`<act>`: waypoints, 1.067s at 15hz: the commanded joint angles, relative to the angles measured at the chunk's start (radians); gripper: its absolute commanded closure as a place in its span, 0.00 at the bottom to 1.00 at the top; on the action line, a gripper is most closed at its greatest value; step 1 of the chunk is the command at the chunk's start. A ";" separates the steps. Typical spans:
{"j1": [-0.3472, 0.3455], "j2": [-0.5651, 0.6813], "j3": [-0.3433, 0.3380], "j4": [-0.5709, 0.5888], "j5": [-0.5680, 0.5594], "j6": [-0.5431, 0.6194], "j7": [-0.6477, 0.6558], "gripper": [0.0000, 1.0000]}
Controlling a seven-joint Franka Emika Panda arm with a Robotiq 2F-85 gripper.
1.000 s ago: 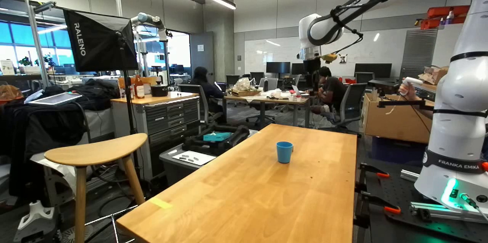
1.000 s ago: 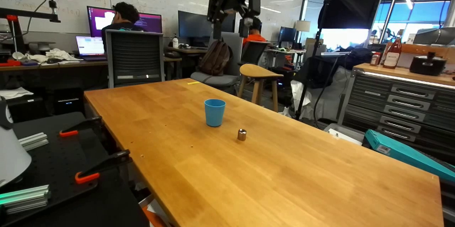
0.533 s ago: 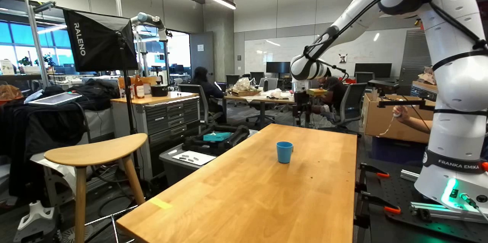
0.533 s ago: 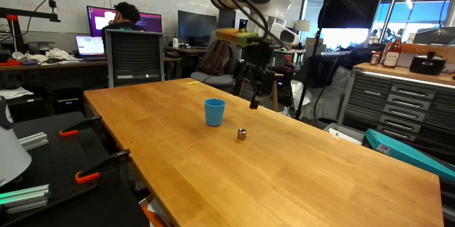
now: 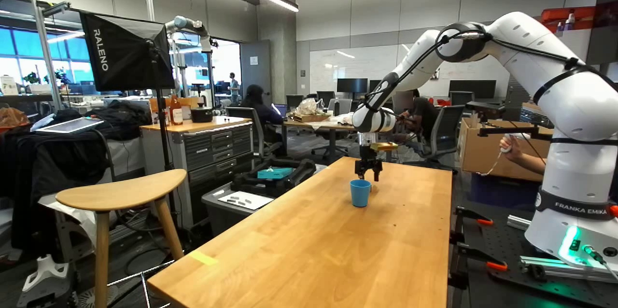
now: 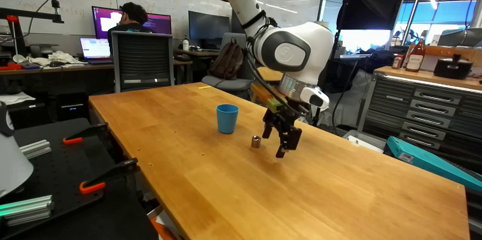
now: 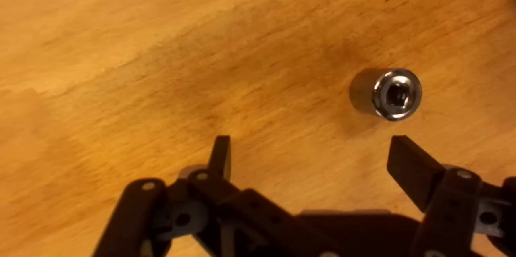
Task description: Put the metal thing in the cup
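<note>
The metal thing [image 6: 256,142] is a small shiny cylindrical socket standing upright on the wooden table [image 6: 320,195]. In the wrist view the metal thing [image 7: 397,95] lies ahead of the right fingertip, with its square hole facing up. The blue cup [image 6: 227,119] stands upright close by; it also shows in an exterior view [image 5: 360,193], where it mostly hides the metal thing. My gripper [image 6: 273,146] is low over the table beside the metal thing, on the side away from the cup. In the wrist view the gripper [image 7: 311,136] is open with nothing between its fingers.
Clamps with orange tips [image 6: 92,187] grip the table edge on the robot's base side. A wooden stool [image 5: 123,189] and a grey bin [image 5: 227,206] stand beyond the table's opposite side. A drawer cabinet [image 6: 418,116] stands farther off.
My gripper has come down from high above the table to low beside the metal thing. The cup and the metal thing have not moved.
</note>
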 commanded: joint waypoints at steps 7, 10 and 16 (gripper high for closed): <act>-0.032 0.038 0.076 0.003 0.070 -0.073 0.021 0.00; -0.029 0.024 0.073 -0.039 0.091 -0.087 0.021 0.00; -0.021 -0.025 0.058 -0.042 0.085 -0.097 0.016 0.00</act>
